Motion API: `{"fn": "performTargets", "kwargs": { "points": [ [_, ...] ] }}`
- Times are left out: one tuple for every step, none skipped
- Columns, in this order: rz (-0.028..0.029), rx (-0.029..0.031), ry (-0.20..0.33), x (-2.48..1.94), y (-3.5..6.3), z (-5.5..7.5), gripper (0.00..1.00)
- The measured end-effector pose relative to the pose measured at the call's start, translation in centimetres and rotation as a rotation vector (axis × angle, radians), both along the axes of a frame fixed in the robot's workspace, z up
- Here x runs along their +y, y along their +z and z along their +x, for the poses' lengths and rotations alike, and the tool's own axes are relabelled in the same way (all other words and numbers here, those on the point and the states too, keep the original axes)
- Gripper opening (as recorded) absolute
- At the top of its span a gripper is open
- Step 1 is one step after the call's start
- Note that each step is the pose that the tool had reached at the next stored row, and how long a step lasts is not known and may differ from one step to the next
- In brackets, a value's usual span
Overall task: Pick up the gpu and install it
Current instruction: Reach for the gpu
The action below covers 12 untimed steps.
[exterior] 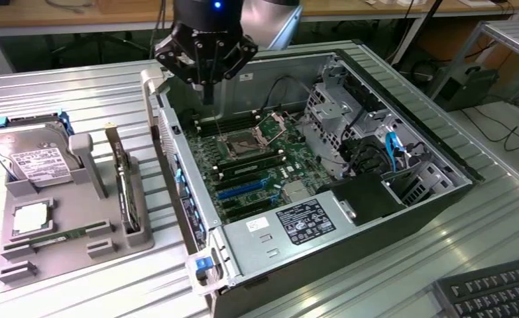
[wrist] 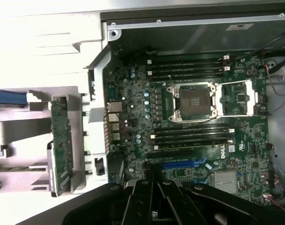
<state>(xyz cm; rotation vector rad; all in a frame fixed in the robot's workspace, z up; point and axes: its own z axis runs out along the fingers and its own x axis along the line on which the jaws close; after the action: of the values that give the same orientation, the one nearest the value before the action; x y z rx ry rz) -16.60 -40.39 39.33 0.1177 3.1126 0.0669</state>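
The gpu (exterior: 122, 182) stands on edge in a slot of the grey holder (exterior: 73, 199) on the exterior view's left, its olive-brown board facing the case; in the wrist view the gpu (wrist: 61, 147) lies beside the case wall. My gripper (exterior: 208, 97) hangs over the far end of the open computer case (exterior: 330, 225), above the motherboard (exterior: 254, 162), well apart from the gpu. Its fingers (wrist: 143, 197) are shut with nothing between them. The blue expansion slot (wrist: 184, 165) lies on the motherboard (wrist: 189, 117) toward the near side of the case.
The holder also carries a silver hard drive (exterior: 34, 159), a processor chip (exterior: 31, 218) and a green memory stick (exterior: 65, 235). The case's side wall (exterior: 175, 172) rises between holder and motherboard. Drive cages and cables (exterior: 374, 139) stand inside. A keyboard (exterior: 498, 291) lies nearby.
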Motion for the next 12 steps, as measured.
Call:
{"fn": "performTargets", "kwargs": {
  "points": [
    [0.0001,-0.0001,0.0,-0.07,0.0,-1.1,0.11],
    [0.0002,-0.0001,0.0,-0.12,-0.01,-1.8,0.11],
    [0.0001,-0.0001,0.0,-0.15,-0.01,-2.3,0.11],
    [0.0,0.0,0.0,-0.18,0.0,-2.7,0.11],
    [0.0,0.0,0.0,-0.21,-0.01,-3.3,0.11],
    [0.0001,-0.0001,0.0,-0.23,-0.01,-3.8,0.11],
    [0.0002,-0.0001,0.0,-0.25,-0.03,-4.4,0.11],
    [0.0001,-0.0001,0.0,-0.26,-0.05,-5.0,0.11],
    [0.0,0.0,0.0,-0.27,-0.08,-5.4,0.11],
    [0.0,-0.0001,0.0,-0.29,-0.13,-5.9,0.11],
    [-0.0004,-0.0001,0.0,-0.29,-0.24,-6.5,0.11],
    [-0.0008,-0.0001,0.0,-0.3,-0.34,-7.0,0.11]
  ]
}}
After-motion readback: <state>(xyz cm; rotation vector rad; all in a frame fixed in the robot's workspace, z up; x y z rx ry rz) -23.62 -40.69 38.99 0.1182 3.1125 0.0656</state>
